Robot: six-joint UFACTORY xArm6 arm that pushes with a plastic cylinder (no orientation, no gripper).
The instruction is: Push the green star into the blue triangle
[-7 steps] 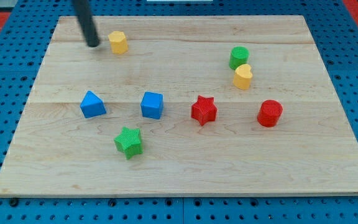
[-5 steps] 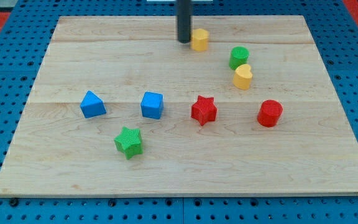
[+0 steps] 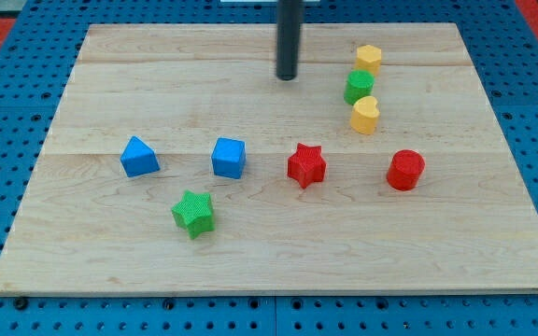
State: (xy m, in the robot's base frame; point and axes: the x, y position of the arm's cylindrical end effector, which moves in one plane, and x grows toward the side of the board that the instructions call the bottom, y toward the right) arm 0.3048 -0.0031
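Observation:
The green star (image 3: 192, 213) lies near the view's bottom left of the wooden board (image 3: 92, 252). The blue triangle (image 3: 138, 157) sits up and to the left of it, a short gap apart. My tip (image 3: 287, 77) is near the view's top centre, far from both, up and to the right of them. It touches no block.
A blue cube (image 3: 229, 158) sits right of the triangle, a red star (image 3: 306, 165) further right. A yellow hexagon (image 3: 369, 59), a green cylinder (image 3: 359, 86) and a yellow heart (image 3: 364, 115) stand in a column at the upper right. A red cylinder (image 3: 405, 170) is at the right.
The yellow hexagon has slid from the top left across to the top right, above the green cylinder. My tip moved right with it, and is still moving, now behind it near the top centre.

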